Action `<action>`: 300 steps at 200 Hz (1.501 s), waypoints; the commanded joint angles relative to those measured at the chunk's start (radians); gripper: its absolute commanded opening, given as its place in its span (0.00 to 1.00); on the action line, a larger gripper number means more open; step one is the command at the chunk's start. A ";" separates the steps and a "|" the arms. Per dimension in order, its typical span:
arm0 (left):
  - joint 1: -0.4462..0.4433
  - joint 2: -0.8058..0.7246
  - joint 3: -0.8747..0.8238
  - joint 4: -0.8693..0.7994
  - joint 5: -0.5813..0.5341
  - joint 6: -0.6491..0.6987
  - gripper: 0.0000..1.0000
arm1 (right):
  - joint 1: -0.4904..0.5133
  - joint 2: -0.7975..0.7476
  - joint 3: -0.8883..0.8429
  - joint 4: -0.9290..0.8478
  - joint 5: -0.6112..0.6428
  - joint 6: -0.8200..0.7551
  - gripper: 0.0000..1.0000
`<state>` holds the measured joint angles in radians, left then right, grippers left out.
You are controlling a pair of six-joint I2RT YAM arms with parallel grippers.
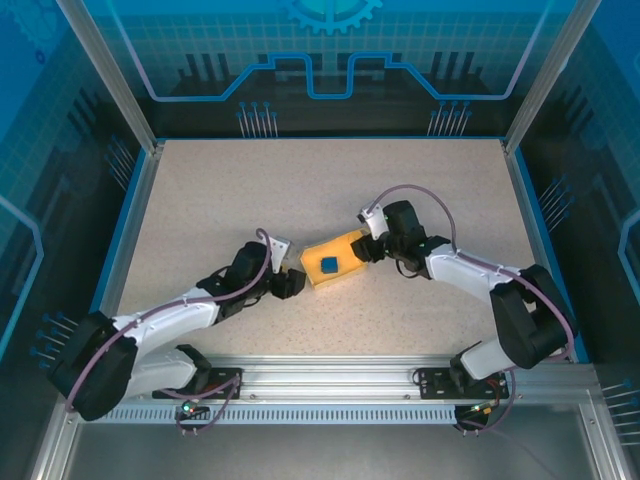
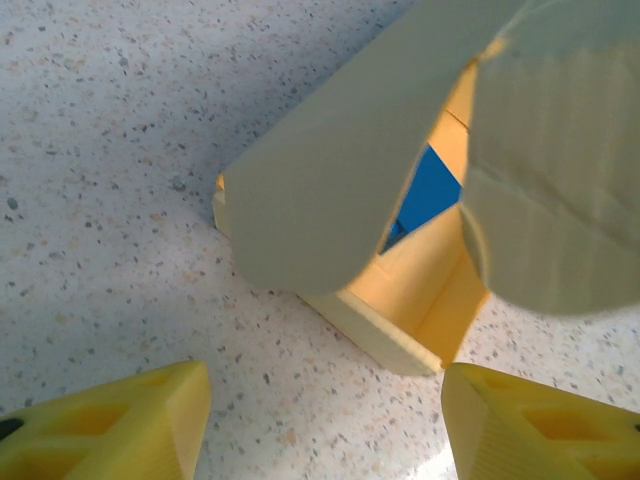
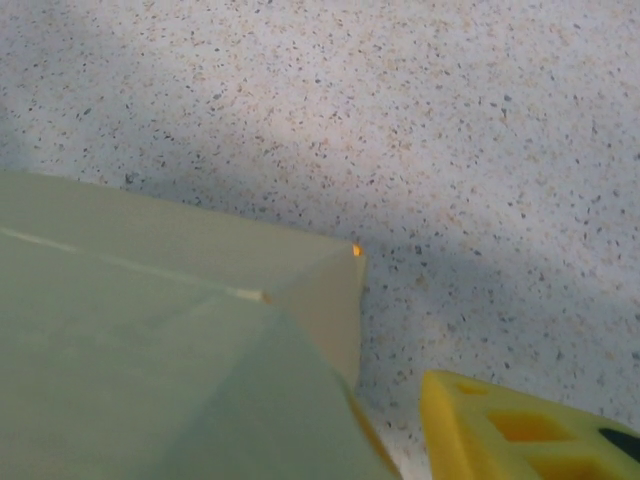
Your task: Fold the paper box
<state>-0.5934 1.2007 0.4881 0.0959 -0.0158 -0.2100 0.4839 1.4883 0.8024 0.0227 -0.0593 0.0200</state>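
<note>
Top external view had the paper box [image 1: 333,262] sitting mid-table, a bit skewed, with a small blue thing [image 1: 329,266] inside and the top not closed yet. From the left wrist the flaps stood up and half leaned over the opening, so I'd guess closing them was the step in hand. The left pincer [image 2: 322,390] was spread wide just short of the box's near end, gripping nothing, probably lined up to brace it. The right pincer [image 1: 371,249] sat right at the opposite end. I could make out one finger [image 3: 520,430] beside the card, so I couldn't tell whether it was pinching a flap.
</note>
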 commanded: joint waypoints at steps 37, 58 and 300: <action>-0.015 0.125 0.122 0.031 -0.104 0.014 0.48 | 0.010 0.036 0.057 0.020 -0.011 -0.025 0.37; -0.016 0.141 0.138 0.034 -0.108 0.011 0.44 | 0.010 0.034 0.054 0.019 -0.014 -0.021 0.30; -0.055 0.281 0.323 -0.005 -0.303 -0.067 0.11 | 0.161 0.041 0.167 -0.159 0.356 0.398 0.06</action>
<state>-0.6365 1.4567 0.7513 0.0544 -0.3107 -0.2825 0.6468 1.5246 0.9257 -0.1364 0.2665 0.3897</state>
